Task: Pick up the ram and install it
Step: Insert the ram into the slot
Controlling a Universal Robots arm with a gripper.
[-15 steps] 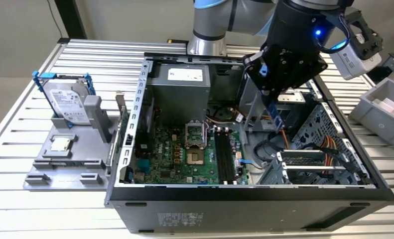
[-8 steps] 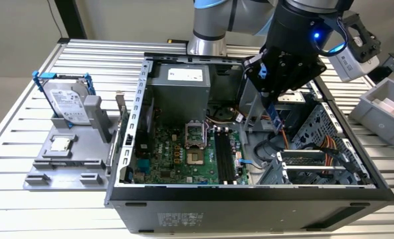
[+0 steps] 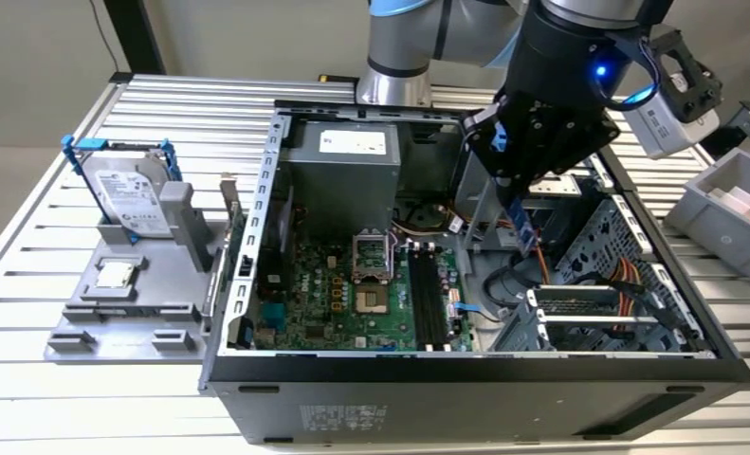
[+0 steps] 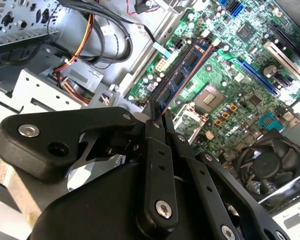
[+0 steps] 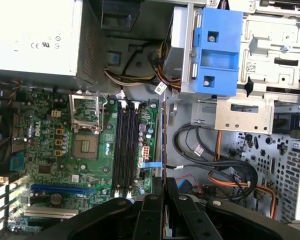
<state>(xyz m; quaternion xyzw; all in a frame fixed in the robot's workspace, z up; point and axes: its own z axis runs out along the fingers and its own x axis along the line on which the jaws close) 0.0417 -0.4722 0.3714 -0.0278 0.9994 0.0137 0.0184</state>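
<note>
Blue-green and thin, the ram (image 3: 522, 226) hangs level from the gripper (image 3: 524, 190) in the exterior view. It sits above the open computer case (image 3: 476, 365), a little toward that view's right of the black slots (image 3: 428, 303) on the motherboard (image 3: 337, 294). Well apart on the slatted tabletop (image 3: 33, 256) stands a hard drive (image 3: 128, 194) in a blue frame. It carries a printed label, and the power supply (image 3: 349, 152) has a white sticker; I leave the wording of both unread.

In the second wrist view the black fingers (image 4: 155, 150) are clamped around the middle of the ram (image 4: 182, 75), and its dark chips face the camera.

In the first wrist view the ram (image 5: 163, 140) shows edge-on. It runs parallel to the slots (image 5: 125, 150) but beside them, over none of them.

From where I stand, this step is all about alignment. The stick should sit square above one slot with its notch matched to the key. It should then be pressed evenly along its length so it neither rocks nor twists in the grip.
</note>
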